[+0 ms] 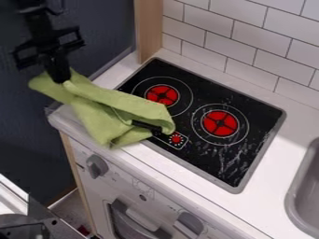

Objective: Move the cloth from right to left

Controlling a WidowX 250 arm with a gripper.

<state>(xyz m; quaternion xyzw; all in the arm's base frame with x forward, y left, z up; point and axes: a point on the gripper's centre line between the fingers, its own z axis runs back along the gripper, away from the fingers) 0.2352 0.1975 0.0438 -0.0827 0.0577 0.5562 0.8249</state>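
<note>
The black gripper [60, 76] hung at the upper left, its fingers nearly together, pinching the far left end of a green cloth [93, 109]. The cloth sloped down across the left end of the white counter [279, 161] and over the left part of the black stove top [209, 95] – a small dark bar [147, 126] showed at its right end. Farther right was a grey sink [304, 186]; white tiles [249, 35] rose behind.
</note>
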